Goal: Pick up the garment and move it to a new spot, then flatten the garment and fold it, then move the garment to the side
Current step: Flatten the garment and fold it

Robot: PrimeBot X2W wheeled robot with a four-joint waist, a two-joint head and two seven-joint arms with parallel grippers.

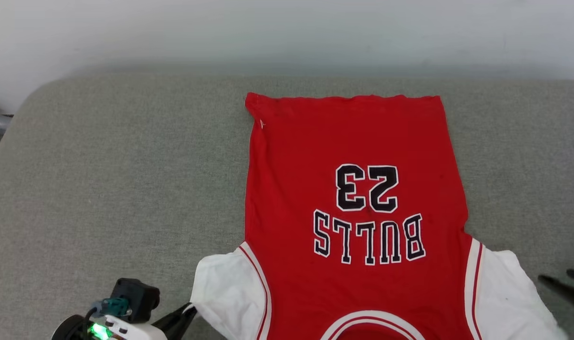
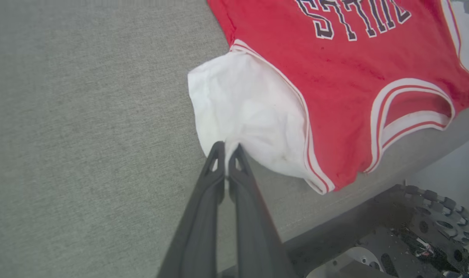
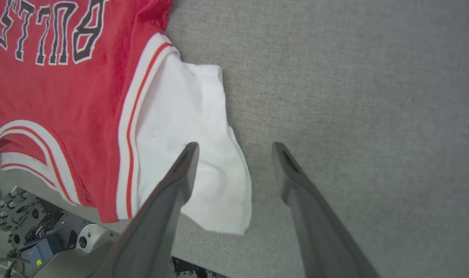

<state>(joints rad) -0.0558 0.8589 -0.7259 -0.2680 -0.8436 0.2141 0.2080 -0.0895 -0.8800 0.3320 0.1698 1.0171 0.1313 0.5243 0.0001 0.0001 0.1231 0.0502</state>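
The garment (image 1: 357, 198) lies spread flat on the grey cushioned surface (image 1: 126, 179), lettering up, hem at the far side and neck at the near edge. My left gripper (image 1: 191, 308) is at the lower left. In the left wrist view my left gripper (image 2: 226, 148) is shut on the edge of the garment's white sleeve (image 2: 246, 112). My right gripper (image 1: 553, 275) is low at the right edge, beside the other white sleeve (image 1: 509, 293). The right wrist view shows my right gripper (image 3: 235, 148) open; one finger (image 3: 180, 173) hangs over the sleeve (image 3: 180, 112), the other over bare cushion.
A pale wall (image 1: 287, 33) runs behind the surface. The surface's rounded left corner (image 1: 36, 94) and its near edge (image 2: 334, 220) are close by. Below that edge sits my base with its wheel (image 2: 439, 216). Bare cushion stretches left of the garment.
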